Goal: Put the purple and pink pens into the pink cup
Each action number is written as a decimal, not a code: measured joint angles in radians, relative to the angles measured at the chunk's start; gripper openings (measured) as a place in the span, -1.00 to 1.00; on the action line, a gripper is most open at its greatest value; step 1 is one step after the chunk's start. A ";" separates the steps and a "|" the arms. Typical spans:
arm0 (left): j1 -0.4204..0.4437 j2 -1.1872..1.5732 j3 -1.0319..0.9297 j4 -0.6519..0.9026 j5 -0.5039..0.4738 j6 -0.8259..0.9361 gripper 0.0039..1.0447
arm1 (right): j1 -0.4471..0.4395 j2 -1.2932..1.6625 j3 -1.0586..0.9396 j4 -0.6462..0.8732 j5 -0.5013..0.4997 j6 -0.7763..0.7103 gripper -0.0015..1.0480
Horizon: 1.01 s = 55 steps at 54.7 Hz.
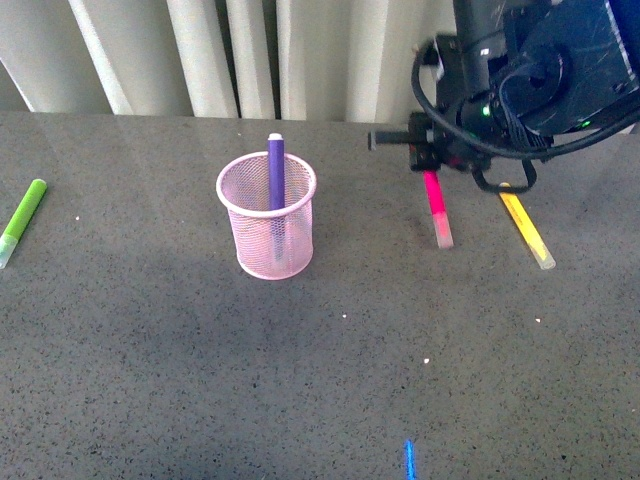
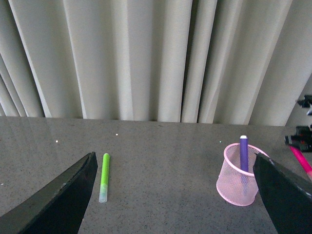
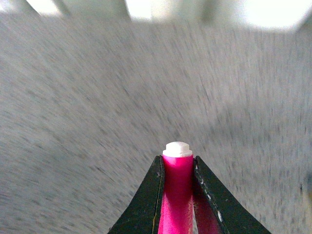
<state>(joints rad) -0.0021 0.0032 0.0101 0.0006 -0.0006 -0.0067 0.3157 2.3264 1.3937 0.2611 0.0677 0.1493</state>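
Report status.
Left gripper open. Right gripper shut on pink pen, right of pink cup. Purple pen standing in cup. Yellow marker beside, off the path.

No writing, label, brand name, number or sign can be read in any of the three views. Even the pink pen [image 3: 178,187], seen close up in the blurred right wrist view, shows no print that can be made out.
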 joint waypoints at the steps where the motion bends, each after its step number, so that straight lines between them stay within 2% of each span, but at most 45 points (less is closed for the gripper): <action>1: 0.000 0.000 0.000 0.000 0.000 0.000 0.88 | 0.008 -0.021 -0.012 0.039 -0.007 -0.020 -0.77; 8: 0.000 0.000 0.000 0.000 0.000 0.000 0.88 | 0.085 -0.170 -0.073 0.271 -0.072 -0.095 -0.77; 19: 0.000 0.000 0.000 0.000 0.000 0.000 0.88 | 0.211 -0.227 -0.135 0.442 -0.142 -0.131 -0.77; 38: 0.000 0.000 0.000 0.000 0.000 0.000 0.88 | 0.296 -0.139 -0.111 0.485 -0.126 -0.148 -0.77; 55: 0.000 0.000 0.000 0.000 0.000 0.000 0.88 | 0.304 -0.074 -0.064 0.481 -0.117 -0.144 -0.77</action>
<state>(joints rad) -0.0021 0.0032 0.0101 0.0006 -0.0006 -0.0071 0.6193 2.2528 1.3300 0.7425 -0.0498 0.0051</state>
